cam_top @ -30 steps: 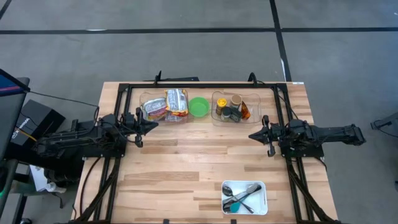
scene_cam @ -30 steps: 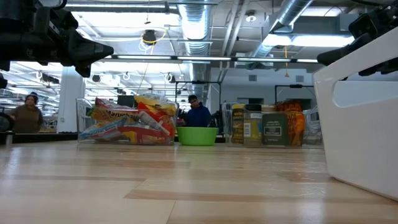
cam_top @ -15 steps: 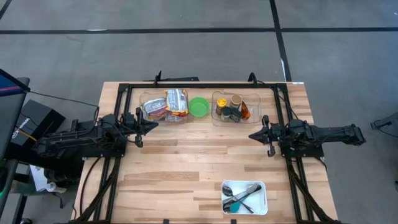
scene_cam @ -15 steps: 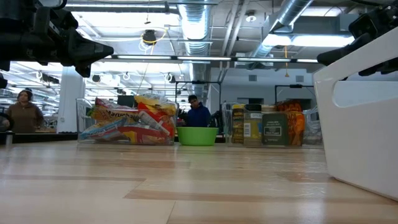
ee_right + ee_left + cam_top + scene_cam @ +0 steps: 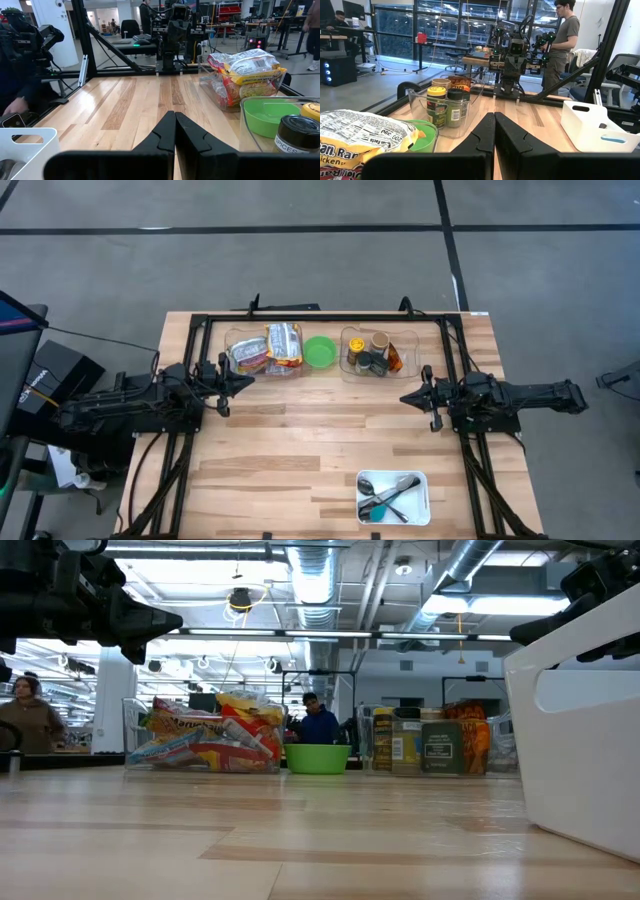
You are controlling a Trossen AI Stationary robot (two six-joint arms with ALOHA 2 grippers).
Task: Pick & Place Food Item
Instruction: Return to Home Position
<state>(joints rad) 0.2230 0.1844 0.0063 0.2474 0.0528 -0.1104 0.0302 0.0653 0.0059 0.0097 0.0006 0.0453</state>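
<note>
Noodle packs are seen in the clear bin at upper centre of the frame. Left gripper and right gripper are held closed, empty, at mid-left and mid-right.

We see bright, even overhead light on table; shadows under arms faint, soft-edged. Low view: we look straight into ceiling lamps, so strong backlight. Left arm reads as black silhouette. White bin bright on top, greyer on near face. Tabletop carries pale sheen. Left wrist view: windows dark, lamp reflections in glass; fingers near black. Right wrist view: room well lit, highlights on noodle pack wrapper.
</note>
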